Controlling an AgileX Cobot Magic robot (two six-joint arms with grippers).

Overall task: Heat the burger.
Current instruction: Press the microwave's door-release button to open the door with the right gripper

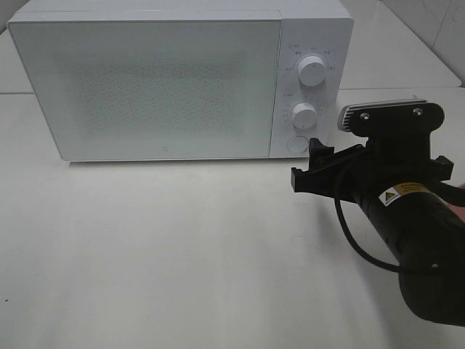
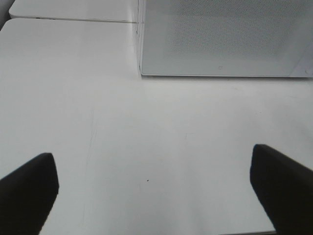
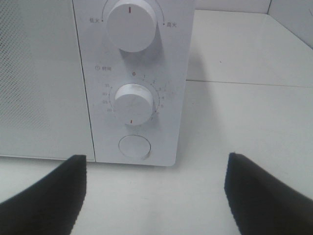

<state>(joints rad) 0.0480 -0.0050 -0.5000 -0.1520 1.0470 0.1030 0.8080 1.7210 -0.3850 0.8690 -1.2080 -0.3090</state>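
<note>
Black right gripper [image 1: 305, 166] and arm [image 1: 429, 254], yellow warning label [image 1: 399, 193], looped black cable [image 1: 350, 234].

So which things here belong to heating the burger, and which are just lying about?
Job: microwave, door shut; lower knob; round button; right end effector, open, beside them. No burger in view.
Idle: left end effector, open over the table.
</note>
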